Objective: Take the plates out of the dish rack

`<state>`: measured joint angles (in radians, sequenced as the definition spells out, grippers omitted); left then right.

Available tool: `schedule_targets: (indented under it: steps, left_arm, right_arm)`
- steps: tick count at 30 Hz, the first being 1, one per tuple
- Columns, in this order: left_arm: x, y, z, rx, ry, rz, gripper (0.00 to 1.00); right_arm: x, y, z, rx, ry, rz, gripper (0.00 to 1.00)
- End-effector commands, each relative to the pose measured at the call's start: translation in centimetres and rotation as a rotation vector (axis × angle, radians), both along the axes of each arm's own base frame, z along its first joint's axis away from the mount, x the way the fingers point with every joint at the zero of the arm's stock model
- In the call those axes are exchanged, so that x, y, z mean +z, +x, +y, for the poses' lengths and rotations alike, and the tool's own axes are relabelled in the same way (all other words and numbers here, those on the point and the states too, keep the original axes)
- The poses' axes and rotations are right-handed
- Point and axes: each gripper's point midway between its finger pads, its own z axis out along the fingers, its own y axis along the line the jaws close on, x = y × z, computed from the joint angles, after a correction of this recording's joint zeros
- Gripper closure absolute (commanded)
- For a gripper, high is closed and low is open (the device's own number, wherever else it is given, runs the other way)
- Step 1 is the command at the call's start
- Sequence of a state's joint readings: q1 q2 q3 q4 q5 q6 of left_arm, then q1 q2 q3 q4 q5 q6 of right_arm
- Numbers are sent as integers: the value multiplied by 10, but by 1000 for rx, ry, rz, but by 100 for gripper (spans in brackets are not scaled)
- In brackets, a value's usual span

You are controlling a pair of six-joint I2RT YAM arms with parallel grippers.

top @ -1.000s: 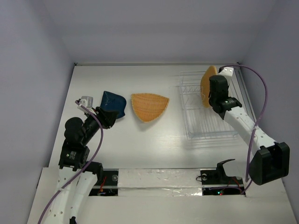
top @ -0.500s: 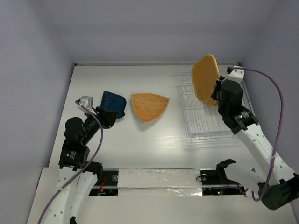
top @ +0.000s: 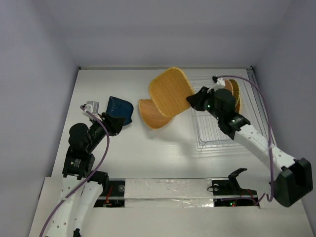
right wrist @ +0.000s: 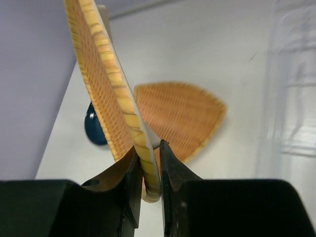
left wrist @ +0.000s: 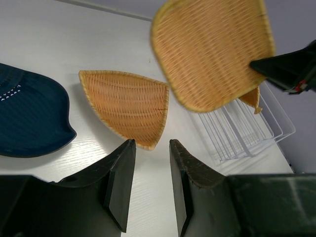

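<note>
Right gripper (right wrist: 147, 159) clamps the rim of a woven orange-yellow plate (top: 170, 91), tilted aloft.

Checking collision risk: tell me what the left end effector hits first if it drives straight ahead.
Probably the orange woven plate lying on the table, dead ahead of the left end effector; depth unclear.

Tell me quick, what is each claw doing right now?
Left gripper: open, holding nothing.
Right gripper: closed on the rim of an orange woven plate, held up off the table.
</note>
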<state>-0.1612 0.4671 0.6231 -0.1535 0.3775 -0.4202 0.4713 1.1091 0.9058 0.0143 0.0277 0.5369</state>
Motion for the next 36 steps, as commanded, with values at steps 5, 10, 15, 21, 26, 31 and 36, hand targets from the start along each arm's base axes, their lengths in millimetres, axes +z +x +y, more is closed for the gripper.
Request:
schedule_targets:
  steps: [5, 10, 15, 21, 26, 31, 36]
  left_arm:
    - [9, 4, 0, 0, -8, -44, 70]
    - [7, 5, -1, -4, -9, -36, 70]
    - [8, 5, 1, 3, -10, -42, 70]
    - [7, 5, 0, -1, -10, -39, 69]
    - [9, 4, 1, -1, -12, -47, 69]
    - [10, 3, 0, -4, -13, -52, 69]
    - [13, 2, 1, -1, -14, -62, 69]
  right_arm:
    - [25, 11, 70, 164, 335, -30, 100]
    - [-9, 21, 76, 115, 424, 58, 100]
    - [-30, 29, 83, 71, 466, 118, 100]
    - [-59, 31, 82, 2, 481, 180, 99]
    - [-75, 29, 95, 22, 463, 226, 95]
    - [-80, 26, 103, 30, 459, 245, 92]
    - [-93, 24, 110, 35, 455, 280, 88]
